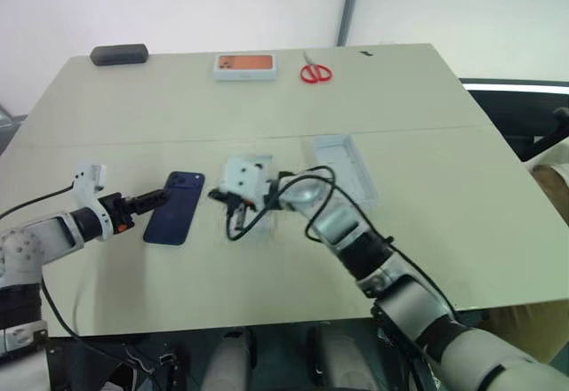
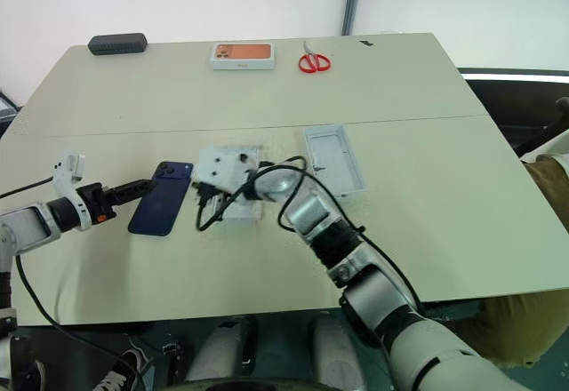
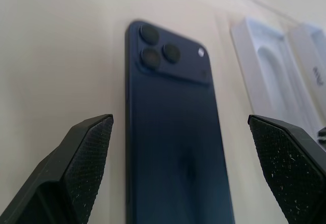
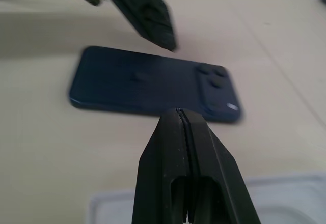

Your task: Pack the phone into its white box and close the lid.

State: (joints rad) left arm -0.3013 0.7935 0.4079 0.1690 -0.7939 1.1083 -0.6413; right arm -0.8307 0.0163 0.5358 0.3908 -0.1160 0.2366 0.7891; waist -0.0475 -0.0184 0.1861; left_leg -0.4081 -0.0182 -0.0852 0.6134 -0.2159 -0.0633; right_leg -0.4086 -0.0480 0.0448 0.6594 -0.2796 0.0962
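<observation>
Your phone (image 2: 161, 198) lies back-up on the desk (image 2: 427, 213), its three lenses visible and no legible writing. Your left fingers (image 3: 81, 168) stand spread at its middle; your right fingers (image 4: 186, 173), pressed together, hover above the white box (image 1: 253, 197). The lid (image 2: 334, 158) rests beside it.

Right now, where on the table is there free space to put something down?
Free: the strip between the black case and the phone, and right of the lid. Crowded: the middle, around both grippers and the white box.
</observation>
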